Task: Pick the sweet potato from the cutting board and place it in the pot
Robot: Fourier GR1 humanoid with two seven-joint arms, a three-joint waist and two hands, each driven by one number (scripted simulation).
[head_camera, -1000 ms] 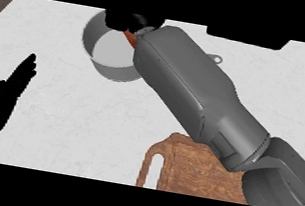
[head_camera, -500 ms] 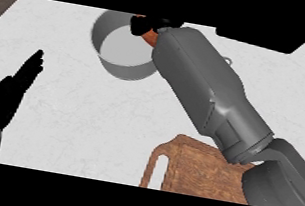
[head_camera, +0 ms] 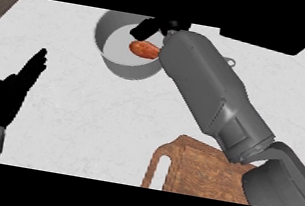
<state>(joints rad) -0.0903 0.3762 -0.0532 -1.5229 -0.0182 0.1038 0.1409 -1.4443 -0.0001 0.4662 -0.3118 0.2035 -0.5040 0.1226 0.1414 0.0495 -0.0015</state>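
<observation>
The right hand [head_camera: 156, 25] has let go; the sweet potato [head_camera: 144, 49] lies just below it in the pot [head_camera: 112, 25]. Lift straight up, missing the rim.

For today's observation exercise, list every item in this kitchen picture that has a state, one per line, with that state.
Orange sweet potato: inside the pot, out of the hand.
Round grey metal pot: upright, uncovered, holding the sweet potato.
Brown wooden cutting board: flat on the counter, nothing visible on it.
Right hand: above the pot, holding nothing, fingers relaxed.
Left hand: open, resting at the left edge.
</observation>
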